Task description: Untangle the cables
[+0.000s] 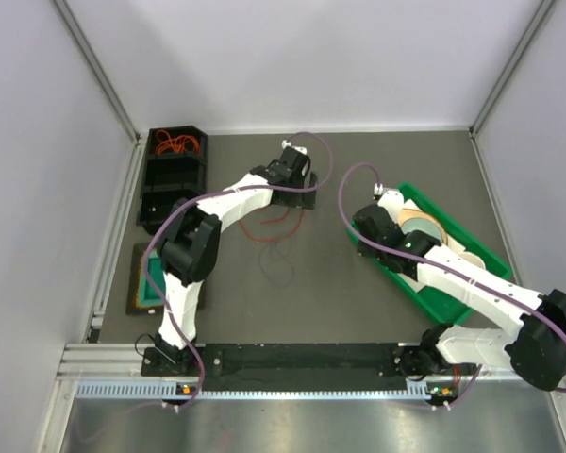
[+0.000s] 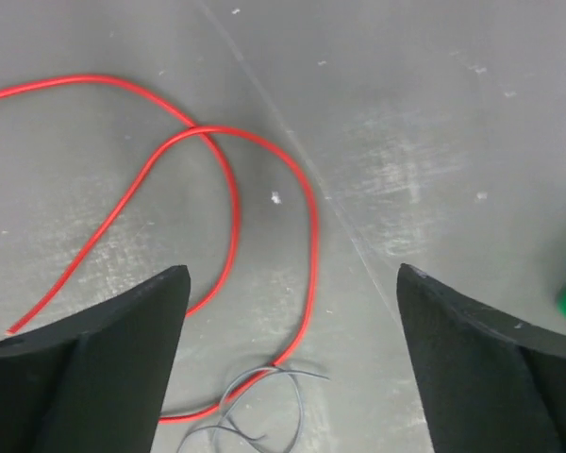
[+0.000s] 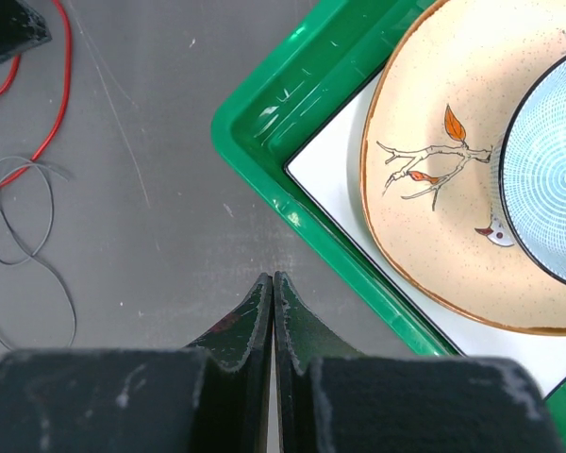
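Over the grey table (image 2: 434, 142), left gripper (image 2: 292, 274) spread wide and holding nothing, poised straight above the red cable (image 2: 234, 203) — probably to come down on one strand where it loops and crosses itself. Near the loop's lower end, crossed by the thin dark cable (image 3: 19, 160), so likely the spot to pull apart. Off by the green tray (image 3: 264, 123), right gripper (image 3: 273, 278) pinched fully closed on nothing — seemingly parked clear.

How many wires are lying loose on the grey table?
2: a red cable below the left gripper, and a thin dark cable beside it. More orange cables sit bunched in the black bin.
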`<state>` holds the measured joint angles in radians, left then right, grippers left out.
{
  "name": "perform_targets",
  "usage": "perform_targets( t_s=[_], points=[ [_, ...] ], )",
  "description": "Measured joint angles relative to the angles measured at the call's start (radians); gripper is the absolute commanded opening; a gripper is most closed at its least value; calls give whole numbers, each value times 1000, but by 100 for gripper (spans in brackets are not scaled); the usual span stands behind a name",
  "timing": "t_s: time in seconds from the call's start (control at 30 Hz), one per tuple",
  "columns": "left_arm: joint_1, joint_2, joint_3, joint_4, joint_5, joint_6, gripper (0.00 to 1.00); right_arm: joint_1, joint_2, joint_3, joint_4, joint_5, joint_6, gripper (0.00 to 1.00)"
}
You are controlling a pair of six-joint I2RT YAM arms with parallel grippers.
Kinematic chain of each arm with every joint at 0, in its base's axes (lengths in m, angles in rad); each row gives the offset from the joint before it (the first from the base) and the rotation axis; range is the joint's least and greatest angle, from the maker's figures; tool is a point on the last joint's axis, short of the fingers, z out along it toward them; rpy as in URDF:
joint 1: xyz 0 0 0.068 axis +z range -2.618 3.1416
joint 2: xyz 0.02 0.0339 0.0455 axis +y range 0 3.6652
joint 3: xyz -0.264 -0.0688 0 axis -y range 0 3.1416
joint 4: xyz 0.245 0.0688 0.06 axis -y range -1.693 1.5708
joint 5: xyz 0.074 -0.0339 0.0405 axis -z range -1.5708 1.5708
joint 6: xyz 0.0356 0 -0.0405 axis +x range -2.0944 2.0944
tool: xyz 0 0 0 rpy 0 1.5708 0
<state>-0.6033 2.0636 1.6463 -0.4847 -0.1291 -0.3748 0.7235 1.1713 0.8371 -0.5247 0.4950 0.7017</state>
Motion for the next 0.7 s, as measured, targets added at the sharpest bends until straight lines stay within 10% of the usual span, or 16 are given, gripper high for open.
perform_targets(
  t_s=[0.5, 0.7],
  points=[
    [-23, 113, 16, -17, -72, 44, 90, 0, 0, 0, 0, -22, 0, 0],
    [-23, 127, 39, -22, -90, 51, 57, 0, 1, 0, 0, -29, 0, 0]
  ],
)
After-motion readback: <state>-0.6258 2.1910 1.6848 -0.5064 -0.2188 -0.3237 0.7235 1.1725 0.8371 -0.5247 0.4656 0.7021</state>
